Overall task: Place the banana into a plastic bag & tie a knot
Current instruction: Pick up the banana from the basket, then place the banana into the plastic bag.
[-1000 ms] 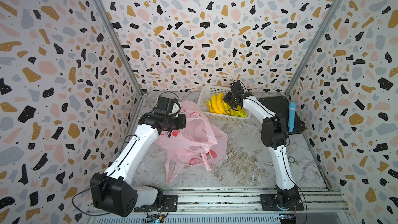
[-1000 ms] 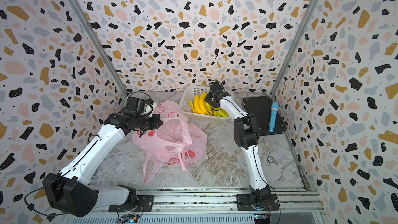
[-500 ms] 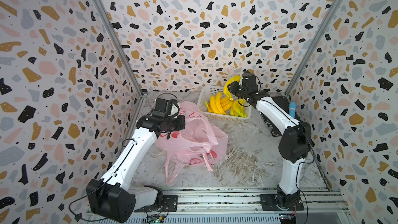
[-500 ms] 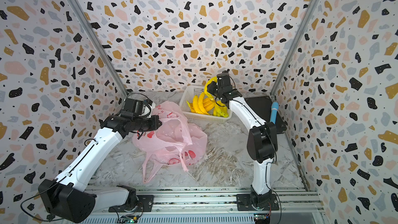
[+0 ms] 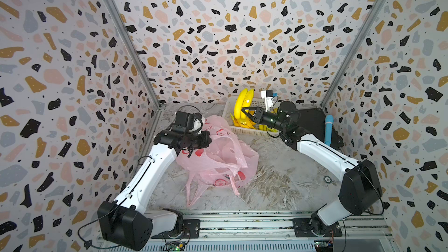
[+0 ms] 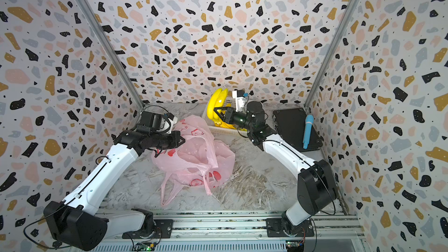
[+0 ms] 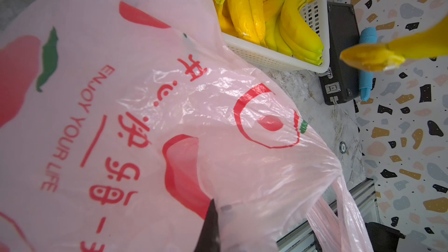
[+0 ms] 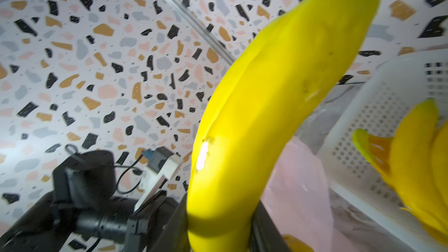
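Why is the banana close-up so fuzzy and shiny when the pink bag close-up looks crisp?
Right wrist view: the held banana sits near the lens, soft-edged, with a bright white patch like glare. Left wrist view: the pink bag print reads sharply. Both top views: sharp.

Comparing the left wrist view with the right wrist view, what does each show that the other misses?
Only left wrist: red print on the pink bag, the black case, the blue cylinder, the left gripper shut on the pink bag. Only right wrist: the right gripper shut on the held banana, the left arm. Both: pink bag, white basket of bananas, held banana.
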`<state>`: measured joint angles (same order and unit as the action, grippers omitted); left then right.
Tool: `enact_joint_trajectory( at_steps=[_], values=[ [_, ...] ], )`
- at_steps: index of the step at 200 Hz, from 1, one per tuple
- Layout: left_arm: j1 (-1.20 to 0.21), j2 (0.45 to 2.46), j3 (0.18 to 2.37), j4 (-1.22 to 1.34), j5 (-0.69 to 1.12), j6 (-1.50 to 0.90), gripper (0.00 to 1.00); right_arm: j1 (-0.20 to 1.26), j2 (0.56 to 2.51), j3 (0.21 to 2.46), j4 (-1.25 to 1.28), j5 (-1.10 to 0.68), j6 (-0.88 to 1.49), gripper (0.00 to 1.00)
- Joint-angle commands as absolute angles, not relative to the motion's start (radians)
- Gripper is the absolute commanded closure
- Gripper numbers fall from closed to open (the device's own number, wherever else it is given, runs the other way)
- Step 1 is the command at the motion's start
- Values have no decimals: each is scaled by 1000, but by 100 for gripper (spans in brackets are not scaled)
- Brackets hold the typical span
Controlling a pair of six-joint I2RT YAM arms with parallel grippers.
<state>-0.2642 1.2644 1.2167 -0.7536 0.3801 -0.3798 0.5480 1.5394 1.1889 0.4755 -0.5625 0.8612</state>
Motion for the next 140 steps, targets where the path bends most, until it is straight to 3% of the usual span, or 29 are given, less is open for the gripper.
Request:
enact_joint_trajectory(
  at_steps=[1, 78, 140],
  values=[
    [-255, 1275, 1227, -727, 424, -366, 100, 574, 1467, 1136, 748, -652, 938, 100],
    [-213, 1311, 1256, -739, 487, -357, 100, 703, 1438, 989, 1024, -701, 964, 100],
    [-195, 1305, 1270, -744, 569, -356, 100, 787, 1583, 877, 1260, -722, 864, 100]
  ],
)
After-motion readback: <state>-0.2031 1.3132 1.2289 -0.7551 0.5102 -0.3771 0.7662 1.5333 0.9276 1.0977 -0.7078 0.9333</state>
